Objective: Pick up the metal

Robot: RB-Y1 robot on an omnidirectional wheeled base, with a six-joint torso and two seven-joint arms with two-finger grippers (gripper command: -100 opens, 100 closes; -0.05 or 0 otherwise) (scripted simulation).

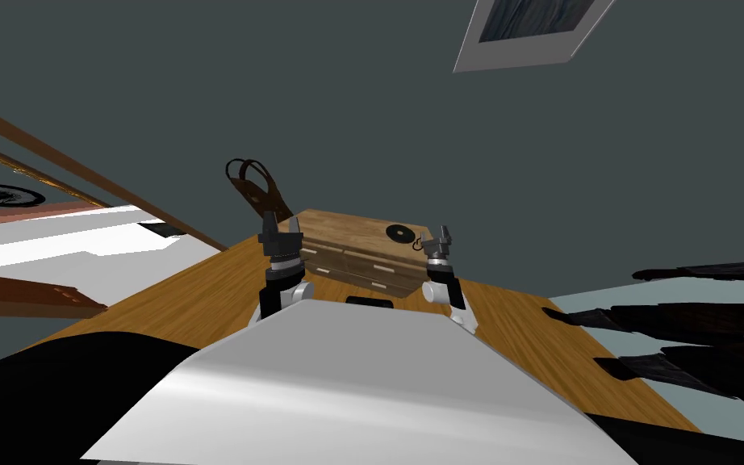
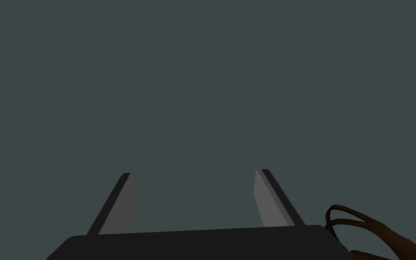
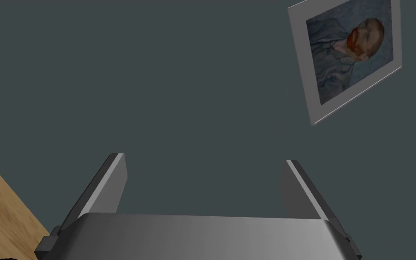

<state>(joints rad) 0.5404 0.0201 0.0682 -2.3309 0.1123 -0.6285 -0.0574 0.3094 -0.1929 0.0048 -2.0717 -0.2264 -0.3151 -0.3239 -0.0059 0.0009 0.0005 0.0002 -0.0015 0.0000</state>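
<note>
A low wooden chest (image 1: 354, 242) with pale-handled drawers stands just ahead of me. On its top lie a flat black disc (image 1: 399, 233) and, beside it, a small dark wire-like piece (image 1: 418, 241). My right gripper (image 1: 441, 233) is raised next to that piece, at the chest's right end, its fingers (image 3: 112, 180) open with nothing between them. A corner of the wooden top (image 3: 4, 198) shows beside it in the right wrist view. At the chest's left end my left gripper (image 1: 282, 220) is also raised and open (image 2: 196, 198), holding nothing.
Brown looped straps (image 1: 253, 184) rise behind the chest's left end, close to the left gripper (image 2: 365, 225). The chest rests on a wood-grain surface (image 1: 160, 299). Black leafy shapes (image 1: 701, 339) spread at the right. White furniture (image 1: 64, 242) lies at the left.
</note>
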